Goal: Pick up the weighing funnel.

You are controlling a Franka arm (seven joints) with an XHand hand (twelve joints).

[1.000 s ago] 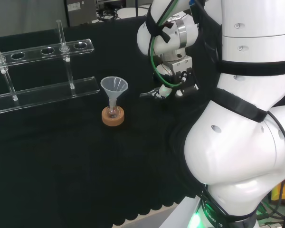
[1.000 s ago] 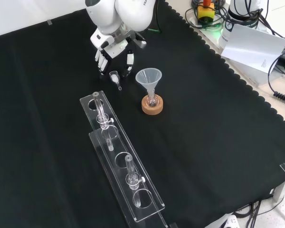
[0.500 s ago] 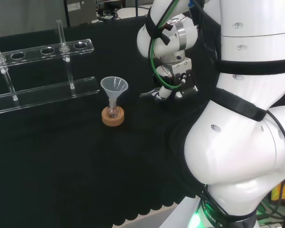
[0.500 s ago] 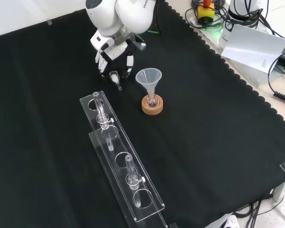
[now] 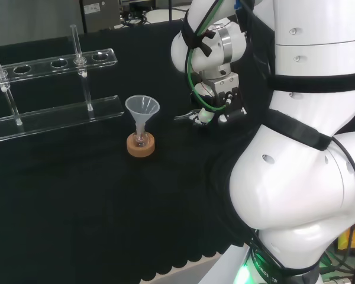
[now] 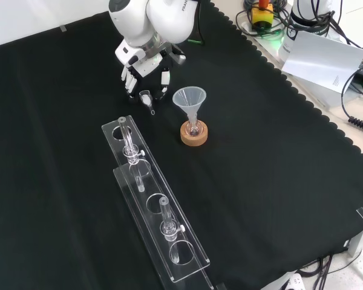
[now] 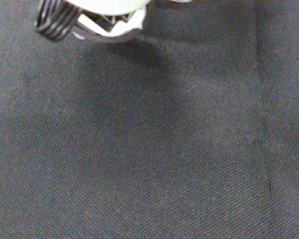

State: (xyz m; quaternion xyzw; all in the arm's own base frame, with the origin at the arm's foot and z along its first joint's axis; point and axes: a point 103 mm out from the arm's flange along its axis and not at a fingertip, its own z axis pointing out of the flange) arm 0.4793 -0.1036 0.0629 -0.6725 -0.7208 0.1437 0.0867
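Weighing funnel [image 6: 146, 98] is lying on the black cloth [image 6: 272, 157], in the front view just left of the big funnel [image 6: 189, 99], which is standing mouth up in a small flask [image 6: 193, 127] on a cork ring [image 6: 194, 136]. The hand [image 6: 143, 65] is hanging right over the small piece with its fingers [image 6: 164, 80] pointing down and spread apart, one group on each side of it; they are slowly closing on it, and whether any fingertip is touching it cannot be told. Nearer the camera a clear plastic rack [image 6: 152, 208] is holding glass tubes [image 6: 128, 142]. In the head view the hand [image 5: 220, 102] is hovering low to the right of the funnel [image 5: 142, 108]. The wrist view is looking down on bare cloth [image 7: 164, 149].
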